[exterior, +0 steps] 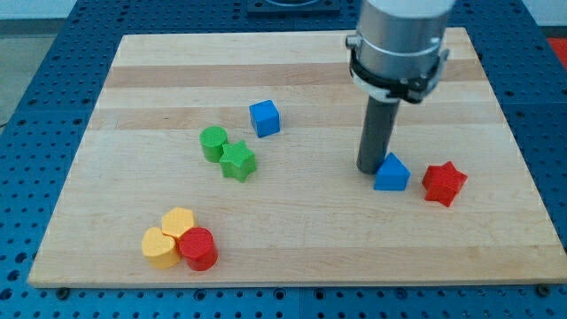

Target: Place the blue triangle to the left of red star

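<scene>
wooden board on a blue perforated table, seen from above and in front; the board carries eight small blocks and there is no bin, tray or other container on it. blue triangle: a small wedge-shaped block standing with its point up, lying right of the board's centre, just to the view's left of the red star, with a narrow strip of bare wood between the two. the red star sits near the board's right edge. the arm comes down from the view's top as a broad grey cylinder with a pale ring, narrowing to a straight dark rod that stands upright. my tip rests on the board at the triangle's upper-left corner, touching or very nearly touching it; the exact contact cannot be made out. the rod carries no jaws, so nothing is spread, pressed together or pinched. blue cube: alone, left of the rod and well apart from it. green cylinder and green star: side by side and touching or nearly so, left of centre, the star lower and to the right. near the lower-left corner, a tight cluster of three: yellow heart, a second yellow block of hexagonal shape above it, and red cylinder to their right, all touching.
</scene>
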